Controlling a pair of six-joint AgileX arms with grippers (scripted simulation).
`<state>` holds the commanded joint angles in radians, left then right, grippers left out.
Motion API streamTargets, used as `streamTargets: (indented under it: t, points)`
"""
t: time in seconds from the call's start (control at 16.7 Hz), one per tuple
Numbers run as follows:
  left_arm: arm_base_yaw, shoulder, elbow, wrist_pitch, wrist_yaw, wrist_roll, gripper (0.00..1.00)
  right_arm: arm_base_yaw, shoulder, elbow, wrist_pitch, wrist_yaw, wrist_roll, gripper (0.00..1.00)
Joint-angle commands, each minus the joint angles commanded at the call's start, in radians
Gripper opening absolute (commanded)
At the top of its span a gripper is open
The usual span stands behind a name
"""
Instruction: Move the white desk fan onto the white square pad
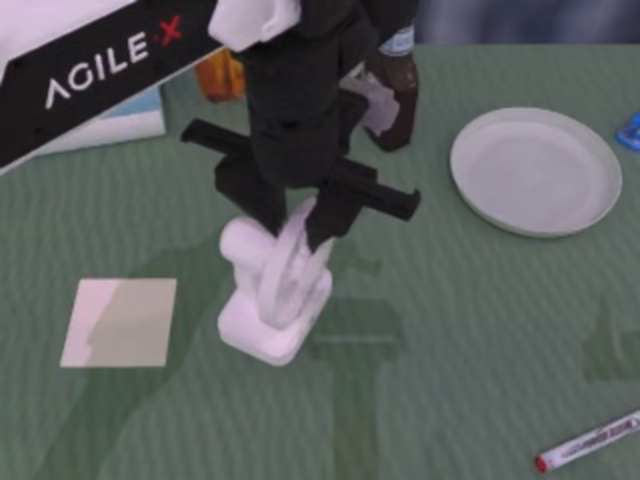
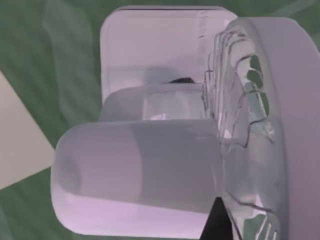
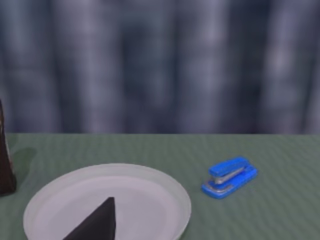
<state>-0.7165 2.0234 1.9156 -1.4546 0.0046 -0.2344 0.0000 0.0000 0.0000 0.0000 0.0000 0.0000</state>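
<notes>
Left gripper (image 1: 295, 235) clamps our fan (image 1: 272, 300) by its cage, directly below the wrist. Pad (image 1: 120, 322) lies bare, off to the side w/ green table between; carry & set-down still left. Right arm parked.

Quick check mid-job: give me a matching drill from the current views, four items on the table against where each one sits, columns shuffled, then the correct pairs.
Things:
1. white desk fan
2. white square pad
3. round white plate
4. red-capped marker

Places:
A. top view's right side, far half of the table
B. near right corner of the table
C. middle of the table, under the left tool
D. left of the fan, flat on the cloth, nothing on it

Pairs: 1-C, 2-D, 3-A, 4-B
</notes>
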Motion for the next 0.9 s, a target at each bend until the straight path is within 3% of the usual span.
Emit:
streamTargets:
  t: [0.18,0.36,0.9]
  points:
    - [0.030,-0.013,-0.027,-0.003,0.000,0.097,0.00,0.000,0.000,0.000,0.000,0.000,0.000,1.00]
    - [0.087,-0.041,-0.071,-0.002,0.001,0.286,0.00,0.000,0.000,0.000,0.000,0.000,0.000,1.00]
    - [0.331,-0.200,-0.262,0.036,0.003,1.114,0.00,0.000,0.000,0.000,0.000,0.000,0.000,1.00]
